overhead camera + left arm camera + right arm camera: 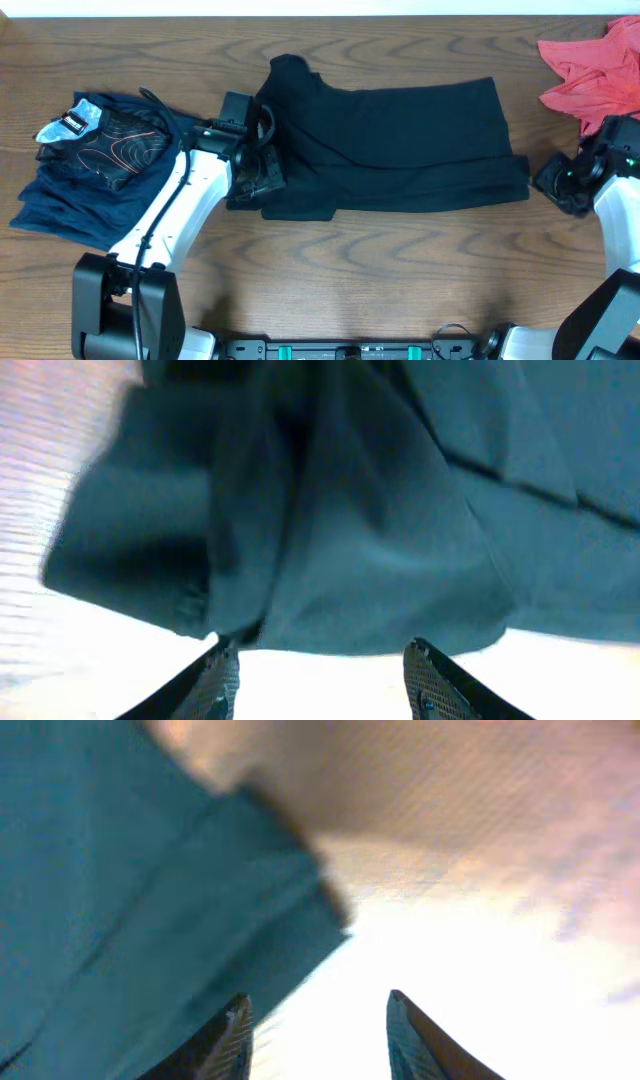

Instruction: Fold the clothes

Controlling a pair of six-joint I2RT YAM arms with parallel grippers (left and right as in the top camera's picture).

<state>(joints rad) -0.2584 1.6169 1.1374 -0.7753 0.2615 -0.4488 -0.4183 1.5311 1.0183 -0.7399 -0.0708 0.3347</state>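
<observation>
The black T-shirt (400, 140) lies partly folded across the middle of the table, its left end bunched. My left gripper (262, 178) sits at the shirt's left edge; in the left wrist view its jaws (320, 660) are open and empty, with the shirt's fabric (340, 530) just beyond the fingertips. My right gripper (552, 182) hovers just past the shirt's right edge; in the right wrist view its jaws (318, 1020) are open and empty, with the shirt's corner (150, 910) beside the left finger.
A pile of a navy-blue garment (60, 200) and a black garment with red contour lines (115, 145) lies at the left. A red garment (595, 70) is heaped at the back right corner. Bare wooden table (400, 270) runs along the front.
</observation>
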